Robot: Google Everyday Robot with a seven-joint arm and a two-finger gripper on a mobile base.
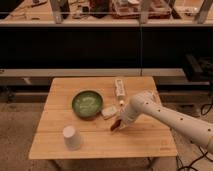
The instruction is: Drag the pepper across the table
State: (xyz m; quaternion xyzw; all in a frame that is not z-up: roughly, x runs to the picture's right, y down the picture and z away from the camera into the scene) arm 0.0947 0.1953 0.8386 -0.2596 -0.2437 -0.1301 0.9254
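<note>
A small red pepper is held in my gripper just above the wooden table, just right of the table's middle. My gripper reaches down from the white arm that comes in from the right, and its tip is at the pepper's upper right end, closed on it. The gripper's body hides part of the pepper.
A green bowl sits left of the gripper. A white packet lies between bowl and gripper. A white upside-down cup stands at the front left. A white bottle-like object lies at the back. Dark shelving stands behind the table.
</note>
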